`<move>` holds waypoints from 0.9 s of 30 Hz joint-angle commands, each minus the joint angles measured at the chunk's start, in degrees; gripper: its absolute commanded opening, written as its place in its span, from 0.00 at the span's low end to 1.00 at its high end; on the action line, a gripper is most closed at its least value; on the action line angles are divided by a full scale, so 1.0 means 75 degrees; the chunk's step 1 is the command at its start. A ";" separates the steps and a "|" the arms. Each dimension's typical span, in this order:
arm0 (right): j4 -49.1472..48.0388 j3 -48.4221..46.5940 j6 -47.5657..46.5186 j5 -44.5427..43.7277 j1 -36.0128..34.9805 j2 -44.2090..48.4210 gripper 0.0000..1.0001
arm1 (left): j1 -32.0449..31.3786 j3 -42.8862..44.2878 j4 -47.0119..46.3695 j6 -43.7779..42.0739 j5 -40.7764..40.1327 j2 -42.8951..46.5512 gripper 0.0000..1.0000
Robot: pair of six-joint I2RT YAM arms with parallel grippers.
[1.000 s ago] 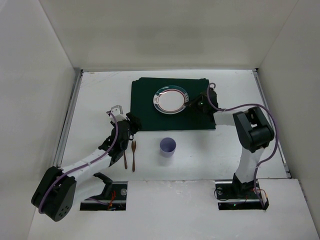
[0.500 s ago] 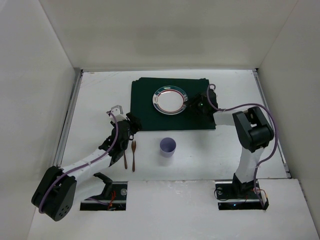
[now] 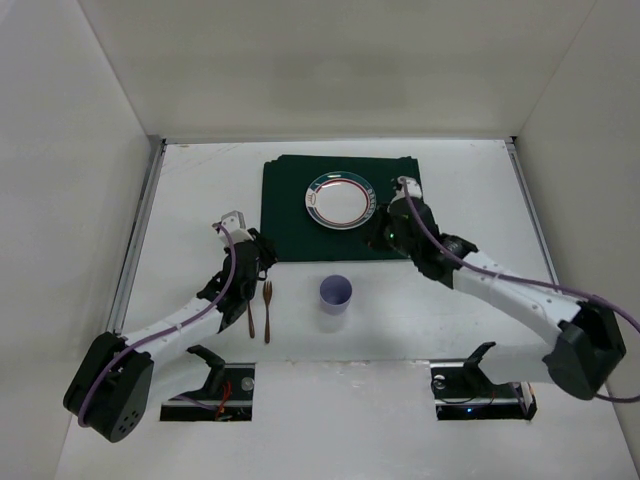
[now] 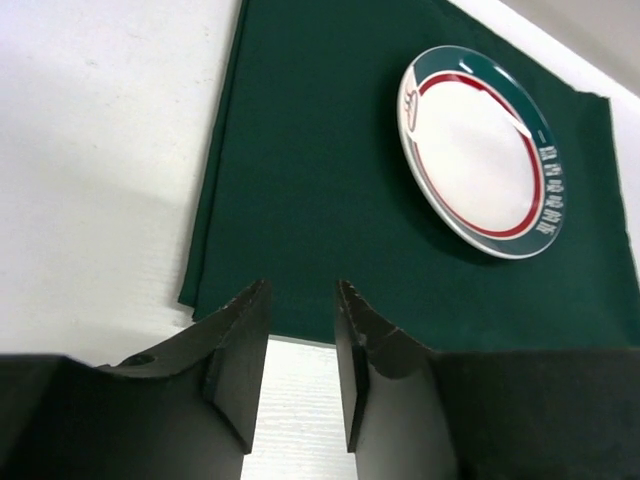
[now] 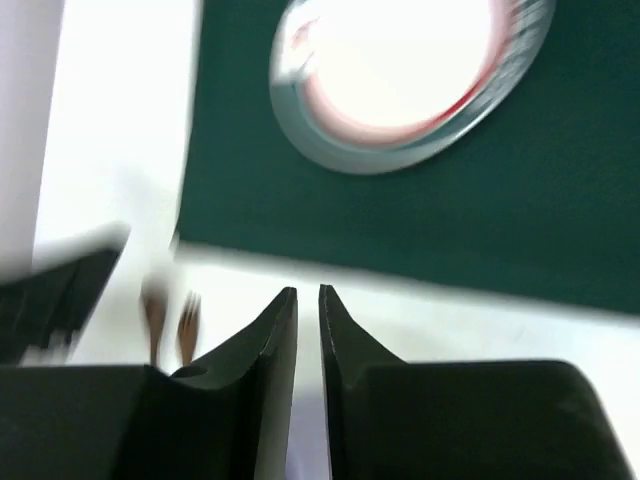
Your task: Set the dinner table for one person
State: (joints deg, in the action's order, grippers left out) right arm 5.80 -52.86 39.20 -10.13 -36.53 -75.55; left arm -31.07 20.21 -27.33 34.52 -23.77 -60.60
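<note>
Where writing shows: plate [image 4: 478, 150] rim, pale characters on the green band, too small to read.
Table [image 3: 200, 180]: white, fills the walled booth; long axis left to right, long edges facing the arms and the back wall.
Placemat [image 3: 290, 215]: dark green, at the middle of the far edge, long sides parallel to it, plate on it.
Cup [image 3: 336, 291]: purple, nearer the middle.
Fork [image 3: 268, 308]: left of Cup beside a second utensil [image 3: 252, 320], handles toward the near edge.
Left gripper [image 4: 300, 290]: narrow gap, empty, over Placemat's near-left corner.
Right gripper [image 5: 308, 292]: thin slit, nothing between, view blurred.
</note>
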 commanded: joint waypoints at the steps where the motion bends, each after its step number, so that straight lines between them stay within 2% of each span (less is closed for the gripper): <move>1: 0.2456 -0.0404 -0.1090 -0.0383 -0.0944 0.0697 0.19 | 0.0035 0.0130 0.0000 0.0002 -0.0135 -0.0018 0.26; 3: 0.3219 -0.0662 -0.1125 -0.0500 -0.1483 0.0838 0.22 | 0.0024 0.0142 0.0011 0.0002 -0.0135 -0.0006 0.26; 4: 0.3466 -0.0744 -0.1125 -0.0547 -0.1718 0.0862 0.27 | 0.0024 0.0142 0.0011 0.0002 -0.0135 0.0005 0.26; 7: 0.3773 -0.0885 -0.1160 -0.0630 -0.2328 0.0804 0.53 | 0.0035 0.0107 0.0011 0.0014 -0.0135 0.0087 0.28; 8: 0.3785 -0.0885 -0.1195 -0.0630 -0.2469 0.0734 0.58 | 0.0035 0.0095 0.0011 0.0014 -0.0135 0.0099 0.28; 9: 0.3785 -0.0862 -0.1265 -0.0618 -0.2552 0.0640 0.59 | 0.0035 0.0095 0.0011 0.0014 -0.0135 0.0123 0.29; 14: 0.3844 -0.1025 -0.1383 -0.0571 -0.2868 0.0066 0.54 | 0.0035 0.0083 0.0011 0.0026 -0.0135 0.0146 0.29; 19: 0.3680 -0.1143 -0.1406 -0.0571 -0.2986 -0.0321 0.54 | 0.0035 0.0083 0.0011 0.0026 -0.0135 0.0158 0.31; 24: 0.3434 -0.1190 -0.1360 -0.0723 -0.2963 -0.0848 0.46 | 0.0035 0.0083 0.0011 0.0026 -0.0135 0.0146 0.33; 25: 0.3387 -0.1225 -0.1348 -0.0805 -0.2963 -0.0953 0.42 | 0.0047 0.0083 0.0011 0.0026 -0.0135 0.0146 0.33; 27: 0.3386 -0.1330 -0.1290 -0.0946 -0.2951 -0.1118 0.25 | 0.0047 0.0072 0.0011 0.0026 -0.0135 0.0146 0.33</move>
State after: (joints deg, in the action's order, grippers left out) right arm 32.69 -59.66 29.36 -14.59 -58.57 -82.72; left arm -31.03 20.21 -25.89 34.54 -24.03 -60.62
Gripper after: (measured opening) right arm 0.300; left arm 0.329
